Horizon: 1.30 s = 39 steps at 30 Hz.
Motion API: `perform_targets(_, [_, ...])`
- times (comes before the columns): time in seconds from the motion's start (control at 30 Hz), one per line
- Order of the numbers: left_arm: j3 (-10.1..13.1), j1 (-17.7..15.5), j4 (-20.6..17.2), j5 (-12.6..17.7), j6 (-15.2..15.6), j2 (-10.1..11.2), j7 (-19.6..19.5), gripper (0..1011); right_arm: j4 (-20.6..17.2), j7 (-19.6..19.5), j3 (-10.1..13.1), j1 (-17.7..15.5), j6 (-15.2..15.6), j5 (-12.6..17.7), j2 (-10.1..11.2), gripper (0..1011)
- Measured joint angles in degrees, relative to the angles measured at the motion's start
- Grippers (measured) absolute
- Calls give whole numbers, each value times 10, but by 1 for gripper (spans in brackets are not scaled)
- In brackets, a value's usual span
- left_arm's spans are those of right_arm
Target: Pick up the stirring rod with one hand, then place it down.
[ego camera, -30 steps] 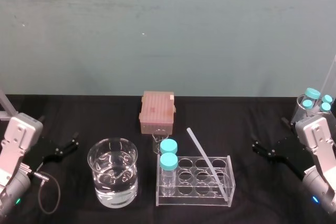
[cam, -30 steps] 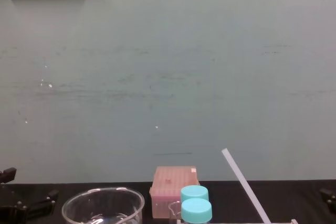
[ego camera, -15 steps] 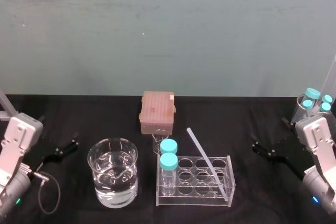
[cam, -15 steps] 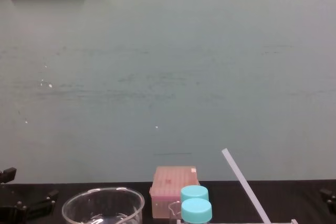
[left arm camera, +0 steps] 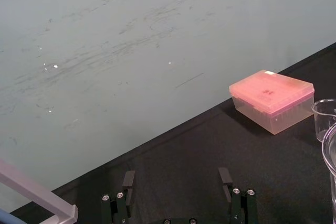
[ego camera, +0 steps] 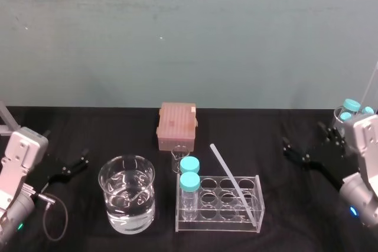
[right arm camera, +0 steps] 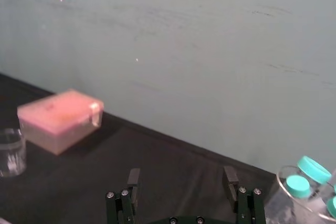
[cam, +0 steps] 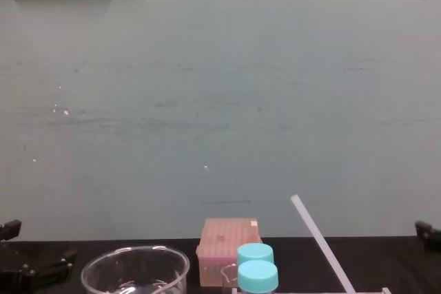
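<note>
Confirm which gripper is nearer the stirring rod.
Right. The right gripper is open, right of the stirring rod leaning in the rack; the left gripper sits open farther off, past the beaker on the rod's left.

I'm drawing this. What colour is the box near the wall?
The box is pink; it shows best in the left wrist view.

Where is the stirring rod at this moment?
In the head view, the stirring rod leans tilted in the clear rack, right of centre on the table, beside the two blue-capped bottles.
</note>
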Motion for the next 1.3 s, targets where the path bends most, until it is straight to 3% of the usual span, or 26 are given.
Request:
perform_targets(0.17, [0,0,0,0,0,0,0,1005,-26,30,26,7,38,53,-12,1003])
perform_targets(0.27, [0,0,0,0,0,0,0,1005,-55,76,56,18,94,120,-12,1003])
perform_targets(0.33, [0,0,0,0,0,0,0,1005,-67,98,67,24,118,145,-8,1003])
perform_targets(0.5, [0,0,0,0,0,0,0,1005,-94,179,87,44,179,200,23,1003])
perform_targets(0.57, [0,0,0,0,0,0,0,1005,-106,235,87,54,201,228,53,1003])
perform_targets(0.77, [0,0,0,0,0,0,0,1005,-122,331,72,69,218,252,106,1003])
perform_targets(0.93, [0,0,0,0,0,0,0,1005,-132,396,48,75,208,252,139,1003])
perform_targets(1.13, [0,0,0,0,0,0,0,1005,-133,436,26,83,187,247,158,1003])
perform_targets(1.3, [0,0,0,0,0,0,0,1005,-127,453,2,97,189,237,164,1003])
